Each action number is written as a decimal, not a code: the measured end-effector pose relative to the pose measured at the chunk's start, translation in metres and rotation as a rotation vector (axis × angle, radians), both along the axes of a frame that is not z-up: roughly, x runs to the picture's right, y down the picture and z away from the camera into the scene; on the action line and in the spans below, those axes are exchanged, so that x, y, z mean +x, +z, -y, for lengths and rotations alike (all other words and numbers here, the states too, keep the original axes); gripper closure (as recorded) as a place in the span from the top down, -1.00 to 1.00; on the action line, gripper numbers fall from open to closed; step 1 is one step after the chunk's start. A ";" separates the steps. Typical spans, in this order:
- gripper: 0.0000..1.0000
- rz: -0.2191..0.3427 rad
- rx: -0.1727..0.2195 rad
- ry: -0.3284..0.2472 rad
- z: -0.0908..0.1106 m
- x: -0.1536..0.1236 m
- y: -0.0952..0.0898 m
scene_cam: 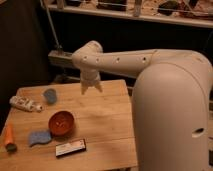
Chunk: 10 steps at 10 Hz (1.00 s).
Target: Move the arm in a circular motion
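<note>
My off-white arm (150, 65) reaches from the large rounded segment at the right across to the left, bending at a rounded elbow (87, 52) with small dark holes along the tube. The short pronged gripper (91, 89) points down from the elbow over the far middle of the wooden table (107, 125). It hangs above the tabletop and holds nothing.
On the table's left are a red bowl (61, 122), a blue cup (50, 95), a white tube (25, 104), a blue sponge (39, 137), an orange object (9, 136) and a flat white-topped box with dark sides. A shelf rack (130, 15) stands behind.
</note>
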State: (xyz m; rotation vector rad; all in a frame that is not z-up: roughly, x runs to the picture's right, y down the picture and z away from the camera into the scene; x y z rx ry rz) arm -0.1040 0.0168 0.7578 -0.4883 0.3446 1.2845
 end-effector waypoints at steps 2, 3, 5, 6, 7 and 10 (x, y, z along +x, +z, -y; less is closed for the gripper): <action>0.30 0.059 -0.015 -0.129 -0.034 -0.030 -0.023; 0.30 0.082 -0.025 -0.173 -0.050 -0.038 -0.033; 0.30 0.107 -0.056 -0.208 -0.079 -0.039 -0.050; 0.30 0.095 -0.079 -0.198 -0.091 -0.030 -0.053; 0.30 0.064 -0.114 -0.168 -0.105 -0.011 -0.054; 0.30 -0.054 -0.184 -0.046 -0.129 0.048 -0.046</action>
